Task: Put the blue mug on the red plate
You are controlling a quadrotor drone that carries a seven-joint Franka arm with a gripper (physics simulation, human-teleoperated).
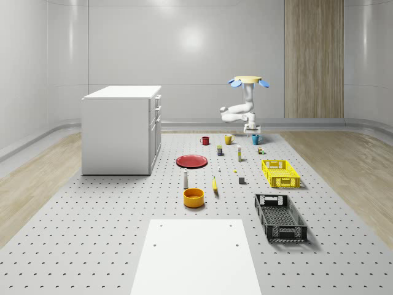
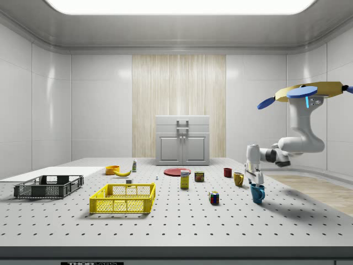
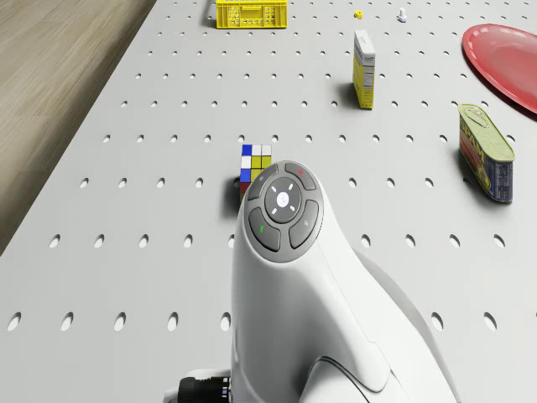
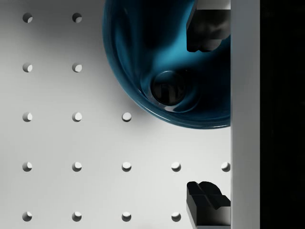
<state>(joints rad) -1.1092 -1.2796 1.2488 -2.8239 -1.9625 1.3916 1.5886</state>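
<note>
- Hovering over the table's (image 1: pixel 92 233) far end, the drone (image 2: pixel 309 91) hangs its gripper (image 2: pixel 255 181) above the blue mug (image 2: pixel 257 193).
- Fingers (image 4: pixel 207 28) wide apart, 1 inside the rim.
- The red plate (image 1: pixel 192 161) lies well apart.
- No label readable.

Setting: simulated robotics test lab. Evidence: large perforated grey worktable (image 1: pixel 92 233) with a regular hole grid; plain white panelled walls (image 2: pixel 33 110); wood-slat wall section (image 2: pixel 179 105); overhead light panel (image 2: pixel 176 5); white cabinet (image 1: pixel 120 129) standing on the table.
</note>
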